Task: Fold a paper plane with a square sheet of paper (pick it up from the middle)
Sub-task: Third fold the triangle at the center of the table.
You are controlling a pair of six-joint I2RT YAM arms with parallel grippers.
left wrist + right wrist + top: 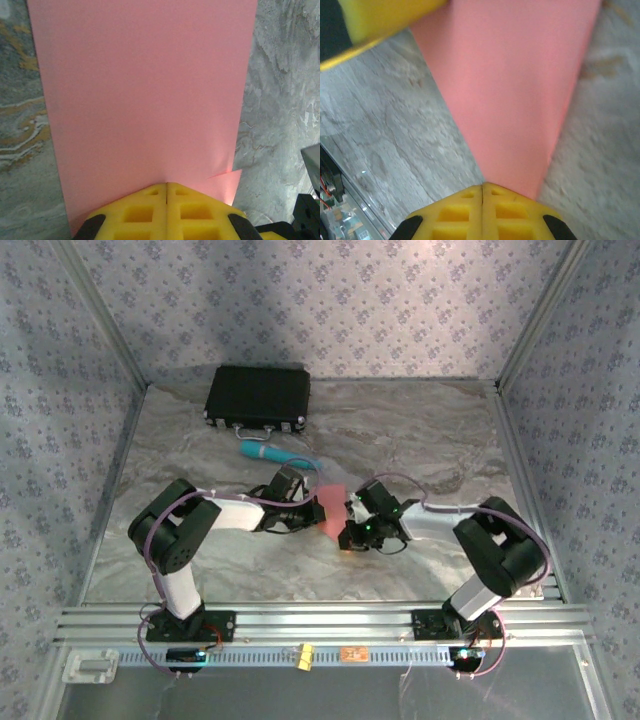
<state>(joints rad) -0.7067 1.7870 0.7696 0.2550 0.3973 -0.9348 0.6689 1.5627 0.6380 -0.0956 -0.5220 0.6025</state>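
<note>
Now the left end effector [166,187] and the right end effector [482,187] are both clenched tight on the pink square sheet of paper [145,90], over the grey surface [430,430].

Top camera, fixed: set above and behind my two arm bases [190,625], facing forward and down, far enough back to take in the whole marbled table [420,440]. Left wrist camera: carried on my left arm, sighting along my left gripper [166,192] at its lower edge, very close over the pink sheet [145,90] and the table beside it; right wrist camera: the same arrangement behind my right gripper [482,192], equally close. Shared ground: all three take in that pink sheet at mid-table, small in the top view and large in both wrist views.
</note>
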